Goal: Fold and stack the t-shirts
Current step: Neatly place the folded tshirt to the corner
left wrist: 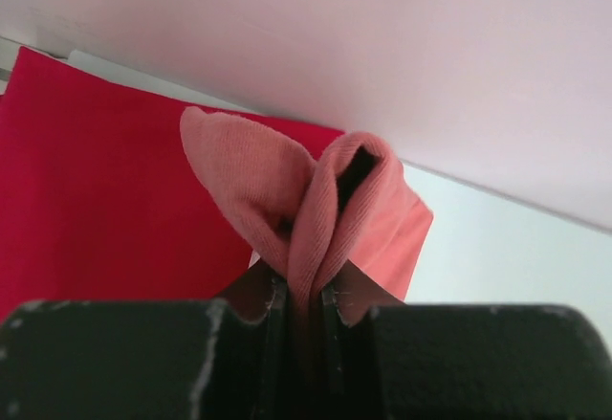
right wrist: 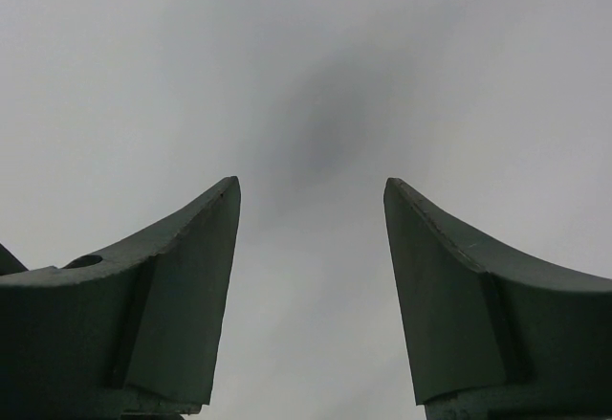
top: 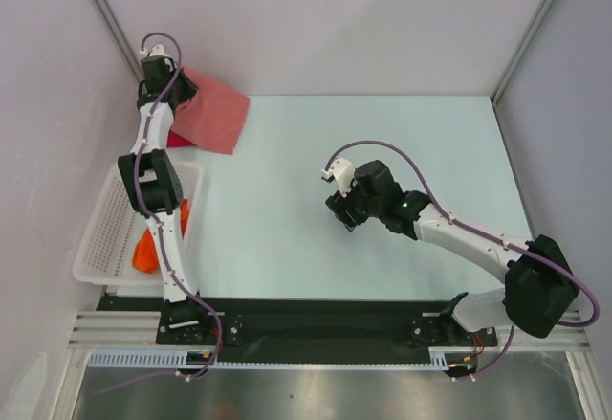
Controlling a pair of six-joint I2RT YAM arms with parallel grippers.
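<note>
Setting: a pale blue-green table top (top: 402, 143) boxed in by plain white walls (top: 335, 18), with both arm bases at its near edge.
Left hand: the left gripper (left wrist: 304, 298) is reached into the far left corner, its jaws pinched tight on a bunched edge of the salmon-pink cloth t-shirt (left wrist: 320, 205).
Pink shirt from that hand: the rest of it hangs down from the raised fingers toward the table's middle. In the top view its longer side seems to slant from the back wall toward the near edge.
Crimson shirt: the bright crimson cloth t-shirt (left wrist: 96, 219) lies flat just beside the pinch, seemingly partly under the pink one.
Orange shirt: the orange cloth t-shirt (top: 145, 253) sits crumpled in the white plastic mesh basket (top: 100, 229), back along the left arm and near its base.
Right hand: the right gripper (right wrist: 311, 296) has its fingers spread with nothing between them, over bare table, well apart from the pink shirt.
Nearer arm: the left, by far. Helping with a fold would likely mean the right crossing to the pink shirt's free edge.
</note>
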